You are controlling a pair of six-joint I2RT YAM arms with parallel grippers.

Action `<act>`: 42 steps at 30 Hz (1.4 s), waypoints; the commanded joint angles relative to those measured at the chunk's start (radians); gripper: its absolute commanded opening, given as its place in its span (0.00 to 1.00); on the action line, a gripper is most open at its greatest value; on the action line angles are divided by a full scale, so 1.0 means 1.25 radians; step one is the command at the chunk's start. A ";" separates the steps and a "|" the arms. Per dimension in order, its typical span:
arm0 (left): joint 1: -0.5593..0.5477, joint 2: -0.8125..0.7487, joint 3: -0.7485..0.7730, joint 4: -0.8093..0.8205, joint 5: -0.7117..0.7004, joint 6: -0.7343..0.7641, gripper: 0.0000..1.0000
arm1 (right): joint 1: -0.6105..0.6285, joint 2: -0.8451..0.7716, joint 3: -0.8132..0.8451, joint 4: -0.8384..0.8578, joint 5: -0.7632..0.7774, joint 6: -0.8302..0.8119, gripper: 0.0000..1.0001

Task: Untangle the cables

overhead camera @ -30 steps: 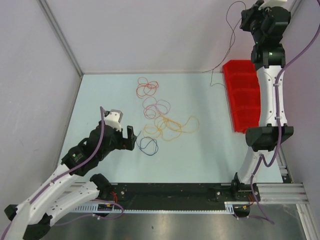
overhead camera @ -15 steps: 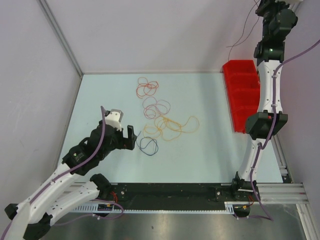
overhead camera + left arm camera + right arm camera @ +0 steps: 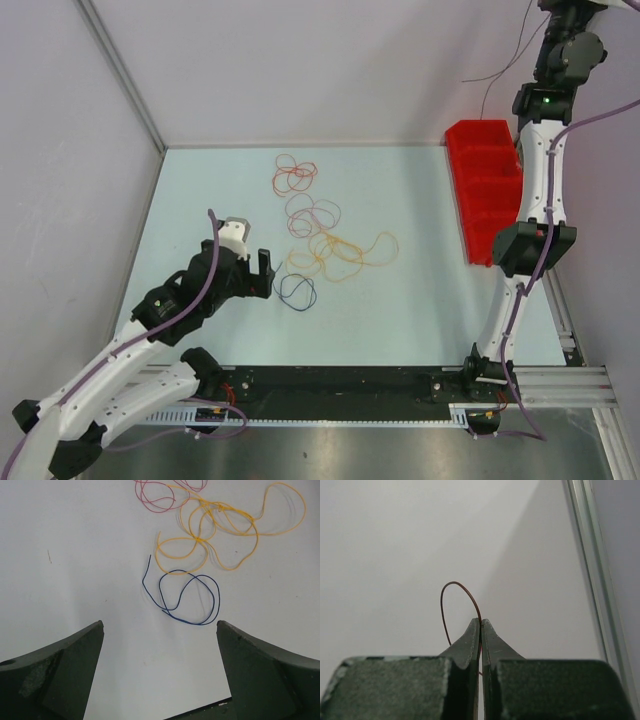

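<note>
Four cables lie in loose curls on the pale table: red [image 3: 295,176] farthest back, pinkish-brown [image 3: 312,212], orange-yellow [image 3: 348,250] and dark blue [image 3: 298,290] nearest. My left gripper [image 3: 264,273] hovers open just left of the blue cable [image 3: 191,598], nothing between its fingers [image 3: 60,670]. The orange-yellow loops [image 3: 225,525] lie beyond it, their near loop crossing the blue cable's far end. My right gripper [image 3: 480,622] is raised high at the top right, shut on a thin brown cable [image 3: 454,586] that arcs above its tips. That cable [image 3: 515,55] dangles in the air above the red bin.
A red compartment bin [image 3: 485,190] stands along the table's right side beside the right arm [image 3: 535,180]. White walls close in the left and back. The black rail [image 3: 330,385] with the arm bases runs along the near edge.
The right arm has risen and swung right, lifting the brown cable's end off the table by the bin. The left gripper has edged slightly right toward the blue cable.
</note>
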 commanded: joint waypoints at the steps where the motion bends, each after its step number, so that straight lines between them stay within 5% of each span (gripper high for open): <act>1: 0.003 0.004 0.000 0.012 -0.020 -0.011 1.00 | -0.001 -0.038 -0.064 0.103 0.018 -0.057 0.00; 6: 0.004 -0.004 0.000 0.010 -0.025 -0.014 1.00 | -0.020 -0.081 -0.231 0.152 -0.030 -0.026 0.00; 13: 0.004 -0.011 -0.002 0.010 -0.031 -0.015 1.00 | -0.040 -0.079 -0.287 0.125 -0.055 0.003 0.00; 29: 0.004 -0.025 -0.003 0.012 -0.030 -0.015 1.00 | -0.088 -0.342 -0.882 0.323 0.016 0.067 0.00; 42: 0.003 -0.036 -0.004 0.014 -0.029 -0.014 1.00 | -0.094 -0.349 -0.956 0.271 0.056 0.026 0.00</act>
